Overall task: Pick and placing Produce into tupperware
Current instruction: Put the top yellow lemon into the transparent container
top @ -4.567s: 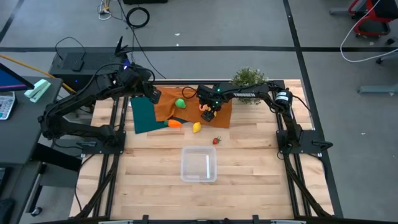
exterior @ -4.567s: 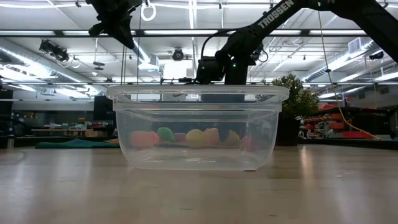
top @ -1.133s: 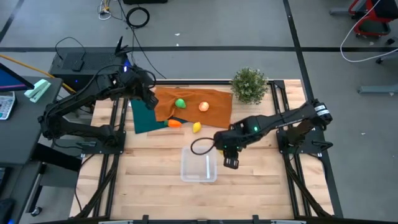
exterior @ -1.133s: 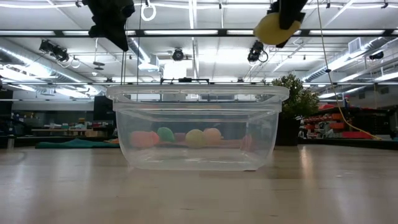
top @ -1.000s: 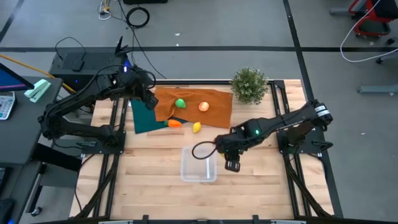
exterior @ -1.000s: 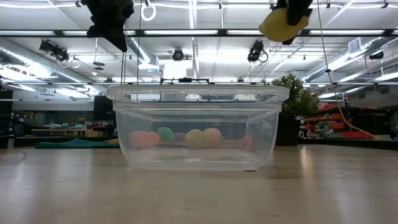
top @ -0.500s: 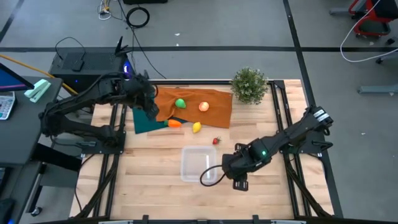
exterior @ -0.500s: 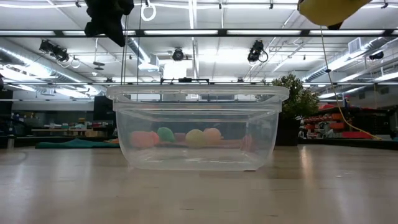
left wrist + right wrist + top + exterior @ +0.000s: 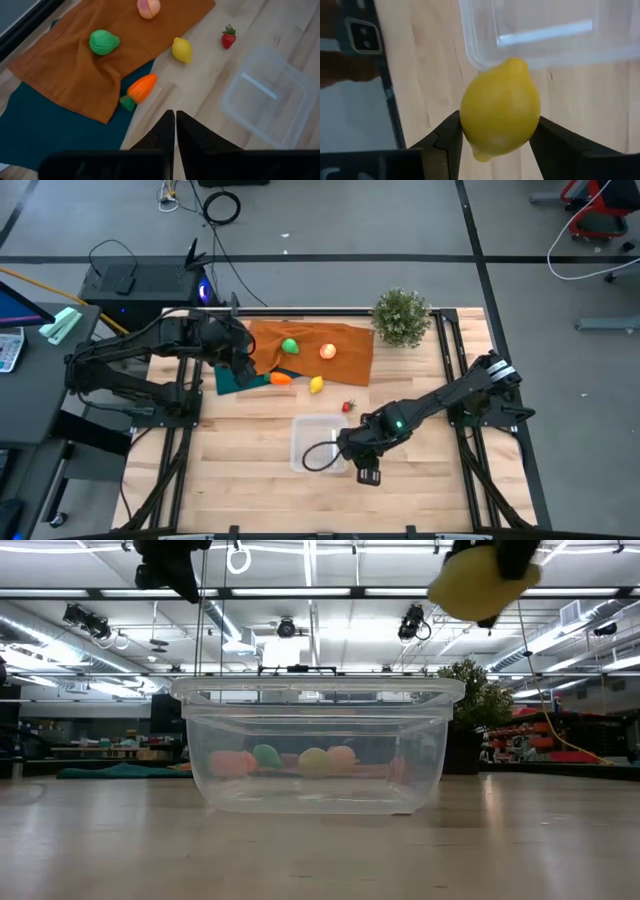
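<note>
Lemon (image 9: 500, 107) sits pinched in the right gripper (image 9: 495, 132), above the container's (image 9: 303, 438) corner near the bench's front edge. Left gripper (image 9: 175, 131), fingers pressed together, hangs over the cloths (image 9: 75, 80) by the carrot (image 9: 139, 91).

My 2 arms are matte black and jointed; the right arm (image 9: 440, 397) has a green light, white elbow band, black looped cable.

Container (image 9: 318, 442): table's near centre.
Held lemon (image 9: 500, 108): above container's right corner.
Cloths (image 9: 335, 345): behind container, bearing apple (image 9: 327, 351).
Strawberry (image 9: 348, 406): between cloths and container.
Plant (image 9: 400, 317): rear right.
</note>
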Motion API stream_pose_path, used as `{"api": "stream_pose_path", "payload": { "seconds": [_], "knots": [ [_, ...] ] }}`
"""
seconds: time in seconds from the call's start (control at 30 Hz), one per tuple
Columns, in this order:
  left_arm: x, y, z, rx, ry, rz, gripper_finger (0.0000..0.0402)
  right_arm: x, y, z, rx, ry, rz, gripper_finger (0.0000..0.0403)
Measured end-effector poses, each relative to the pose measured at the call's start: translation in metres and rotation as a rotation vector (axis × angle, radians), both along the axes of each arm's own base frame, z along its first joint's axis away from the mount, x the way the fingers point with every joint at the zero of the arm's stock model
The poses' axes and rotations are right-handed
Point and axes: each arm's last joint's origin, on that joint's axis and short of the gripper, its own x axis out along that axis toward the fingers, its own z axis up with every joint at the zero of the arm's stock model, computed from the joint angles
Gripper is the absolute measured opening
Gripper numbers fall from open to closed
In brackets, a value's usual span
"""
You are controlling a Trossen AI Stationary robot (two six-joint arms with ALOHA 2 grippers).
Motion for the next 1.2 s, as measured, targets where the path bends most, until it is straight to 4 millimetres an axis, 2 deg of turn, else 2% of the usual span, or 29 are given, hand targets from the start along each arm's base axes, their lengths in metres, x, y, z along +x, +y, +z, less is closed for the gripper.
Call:
{"api": "stream_pose_path", "payload": {
  "seconds": [0.2, 0.4, 0.6, 0.73, 0.93, 1.2],
  "knots": [
    [0.000, -0.001, 0.000, 0.017, 0.008, -0.026, 0.0017, 0.019, -0.023, 0.007, 0.037, -0.084, -0.009, 0.0161],
    [0.000, 0.000, 0.000, 0.060, 0.028, -0.063, 0.0017, 0.044, -0.036, 0.005, 0.021, -0.096, 0.029, 0.0158],
    [-0.003, 0.002, -0.002, 0.112, 0.077, -0.074, 0.0028, 0.076, -0.035, -0.003, -0.026, -0.037, 0.108, 0.0158],
    [-0.006, 0.007, -0.003, 0.112, 0.099, -0.047, 0.0032, 0.087, -0.039, -0.015, -0.063, 0.035, 0.124, 0.0158],
    [-0.009, 0.016, -0.003, 0.112, 0.107, -0.006, 0.0025, 0.093, -0.040, -0.036, -0.088, 0.087, 0.106, 0.0158],
    [-0.011, 0.023, -0.003, 0.125, 0.122, 0.003, 0.0026, 0.100, -0.024, -0.056, -0.087, 0.083, 0.095, 0.0158]
  ]
}}
